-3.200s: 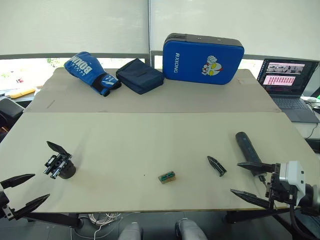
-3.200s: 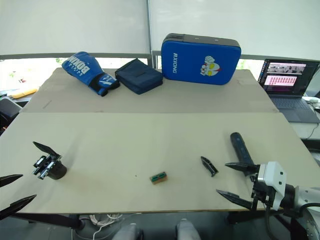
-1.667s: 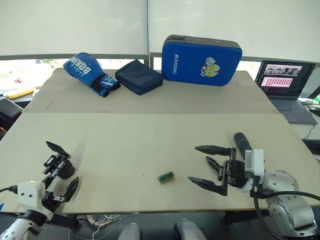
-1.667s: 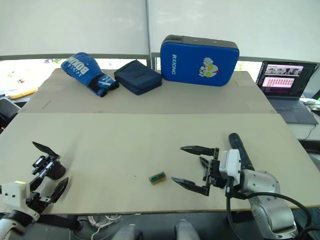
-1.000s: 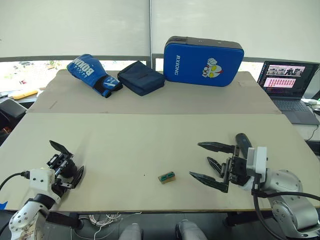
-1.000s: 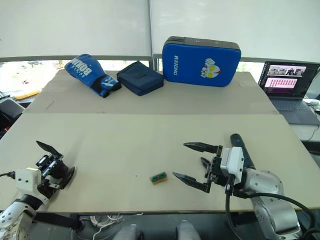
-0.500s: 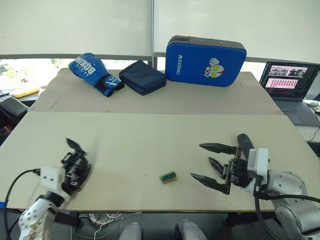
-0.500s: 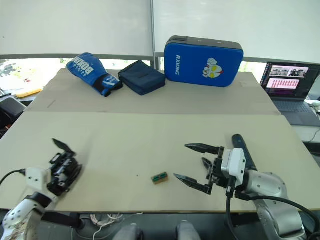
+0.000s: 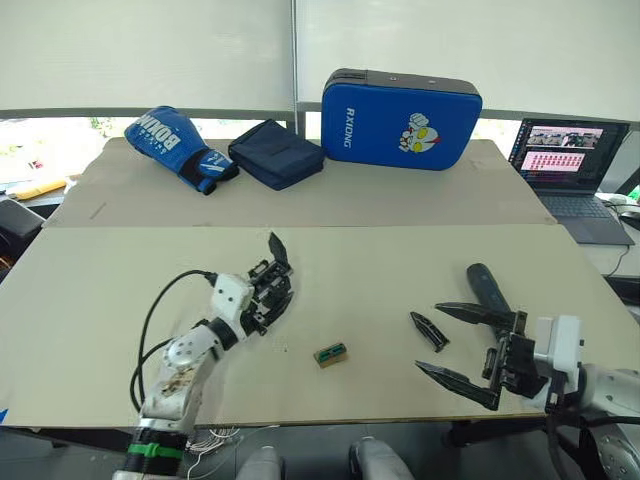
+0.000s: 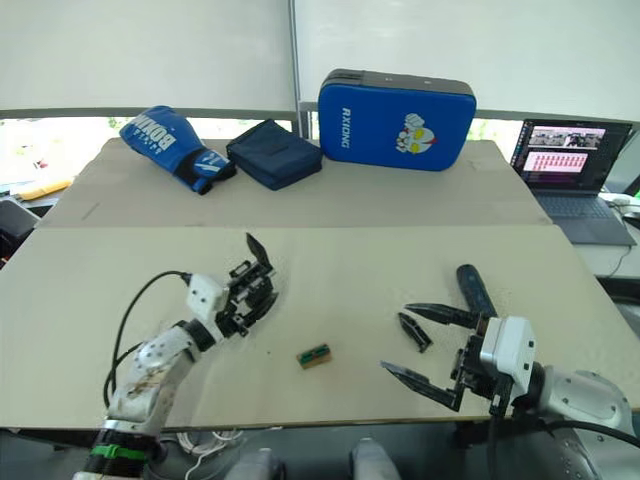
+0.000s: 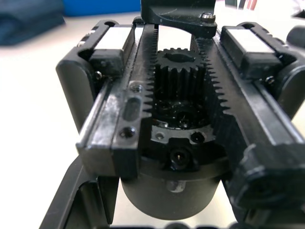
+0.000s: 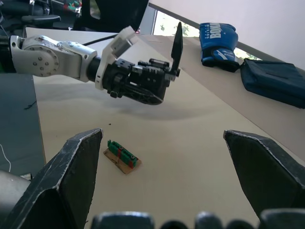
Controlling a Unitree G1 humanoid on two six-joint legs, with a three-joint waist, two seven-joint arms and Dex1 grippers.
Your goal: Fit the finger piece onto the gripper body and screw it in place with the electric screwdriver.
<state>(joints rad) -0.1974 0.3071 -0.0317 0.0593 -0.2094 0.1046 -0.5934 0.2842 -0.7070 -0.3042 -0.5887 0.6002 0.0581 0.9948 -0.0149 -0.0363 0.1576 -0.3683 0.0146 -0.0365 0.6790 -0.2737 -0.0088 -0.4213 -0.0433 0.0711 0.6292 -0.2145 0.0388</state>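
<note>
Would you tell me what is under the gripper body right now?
The gripper body, clamped in the left gripper, hangs above bare table, casting a shadow there. The small green-and-tan block lies nearby, not beneath it.

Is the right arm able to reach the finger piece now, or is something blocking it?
Probably yes. The right gripper, jaws open, hovers just beside the finger piece, with only bare table between them.

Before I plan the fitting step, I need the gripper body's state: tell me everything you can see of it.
The gripper body is a black block with toothed racks, a central gear, small screws and a round dark base. One pointed black finger sticks up from it. It is clamped in the left gripper, lifted off the table, left of the green-and-tan block.
</note>
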